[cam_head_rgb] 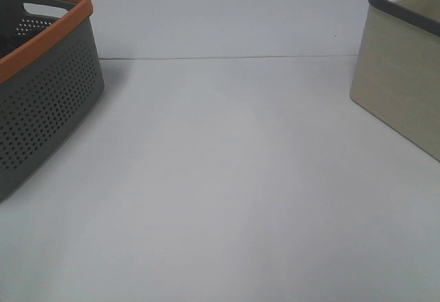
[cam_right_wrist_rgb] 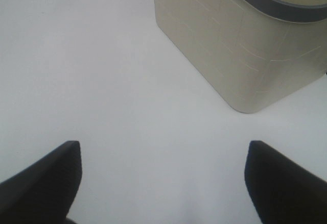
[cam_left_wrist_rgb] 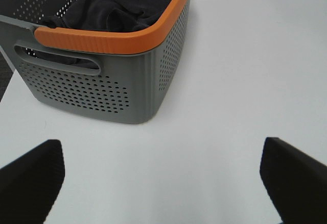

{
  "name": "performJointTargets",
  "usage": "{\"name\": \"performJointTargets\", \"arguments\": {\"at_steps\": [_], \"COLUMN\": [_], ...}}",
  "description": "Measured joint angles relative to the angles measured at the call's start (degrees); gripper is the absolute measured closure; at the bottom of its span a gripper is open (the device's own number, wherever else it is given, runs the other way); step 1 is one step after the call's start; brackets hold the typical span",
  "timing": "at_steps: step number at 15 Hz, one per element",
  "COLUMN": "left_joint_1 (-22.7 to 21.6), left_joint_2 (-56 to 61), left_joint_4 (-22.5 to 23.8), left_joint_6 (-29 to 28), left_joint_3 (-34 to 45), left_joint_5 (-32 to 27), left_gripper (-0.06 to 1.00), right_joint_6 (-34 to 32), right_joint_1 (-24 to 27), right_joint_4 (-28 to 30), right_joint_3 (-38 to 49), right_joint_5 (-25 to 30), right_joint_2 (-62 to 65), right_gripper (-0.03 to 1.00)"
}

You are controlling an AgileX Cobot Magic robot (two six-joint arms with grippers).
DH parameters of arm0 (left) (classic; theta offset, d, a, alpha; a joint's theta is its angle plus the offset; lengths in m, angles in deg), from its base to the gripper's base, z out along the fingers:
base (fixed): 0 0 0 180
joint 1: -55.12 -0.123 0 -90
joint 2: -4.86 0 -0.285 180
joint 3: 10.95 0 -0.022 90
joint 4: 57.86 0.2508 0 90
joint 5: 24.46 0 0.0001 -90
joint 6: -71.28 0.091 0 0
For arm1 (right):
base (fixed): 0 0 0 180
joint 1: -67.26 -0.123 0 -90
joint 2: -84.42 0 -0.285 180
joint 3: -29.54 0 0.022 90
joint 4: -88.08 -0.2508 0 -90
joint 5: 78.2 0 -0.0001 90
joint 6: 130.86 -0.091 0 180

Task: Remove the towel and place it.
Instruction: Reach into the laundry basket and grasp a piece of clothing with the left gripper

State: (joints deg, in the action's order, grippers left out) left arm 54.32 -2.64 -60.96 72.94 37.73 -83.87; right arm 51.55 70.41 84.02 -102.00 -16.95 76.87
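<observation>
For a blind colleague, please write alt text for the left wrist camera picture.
A dark towel lies crumpled inside a grey perforated basket with an orange rim, standing on a white table. The left claw is open, its two black fingers spread wide over the bare table, apart from the basket.

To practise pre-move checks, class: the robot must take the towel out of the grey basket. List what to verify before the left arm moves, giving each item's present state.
1. The towel lies in the grey basket: ok.
2. Left gripper open and empty: ok.
3. Left gripper over the towel: not ok, it faces the basket from over the table.
4. Right gripper open and empty: ok.
5. Room in the beige basket: cannot tell, inside hidden.
</observation>
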Motion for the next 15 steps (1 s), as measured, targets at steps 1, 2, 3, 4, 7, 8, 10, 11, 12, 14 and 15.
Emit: {"name": "performJointTargets", "arguments": {"at_steps": [1,2,3,4,7,8,10,11,12,14,15], "left_joint_1": [0.0,0.0,0.0,0.0,0.0,0.0,0.0,0.0,0.0,0.0,0.0], "left_joint_2": [0.0,0.0,0.0,0.0,0.0,0.0,0.0,0.0,0.0,0.0,0.0], "left_joint_4": [0.0,0.0,0.0,0.0,0.0,0.0,0.0,0.0,0.0,0.0,0.0], "left_joint_6": [0.0,0.0,0.0,0.0,0.0,0.0,0.0,0.0,0.0,0.0,0.0], "left_joint_3": [0.0,0.0,0.0,0.0,0.0,0.0,0.0,0.0,0.0,0.0,0.0], "left_joint_5": [0.0,0.0,0.0,0.0,0.0,0.0,0.0,0.0,0.0,0.0,0.0], "left_gripper": [-0.04,-0.04,-0.04,-0.04,-0.04,-0.04,-0.04,-0.04,-0.04,-0.04,-0.04], "right_joint_6": [0.0,0.0,0.0,0.0,0.0,0.0,0.0,0.0,0.0,0.0,0.0], "right_joint_1": [0.0,0.0,0.0,0.0,0.0,0.0,0.0,0.0,0.0,0.0,0.0], "right_joint_4": [0.0,0.0,0.0,0.0,0.0,0.0,0.0,0.0,0.0,0.0,0.0], "right_joint_3": [0.0,0.0,0.0,0.0,0.0,0.0,0.0,0.0,0.0,0.0,0.0], "right_joint_5": [0.0,0.0,0.0,0.0,0.0,0.0,0.0,0.0,0.0,0.0,0.0], "right_joint_2": [0.0,0.0,0.0,0.0,0.0,0.0,0.0,0.0,0.0,0.0,0.0], "right_gripper": [0.19,0.19,0.19,0.19,0.19,0.19,0.19,0.19,0.19,0.19,0.19]}}
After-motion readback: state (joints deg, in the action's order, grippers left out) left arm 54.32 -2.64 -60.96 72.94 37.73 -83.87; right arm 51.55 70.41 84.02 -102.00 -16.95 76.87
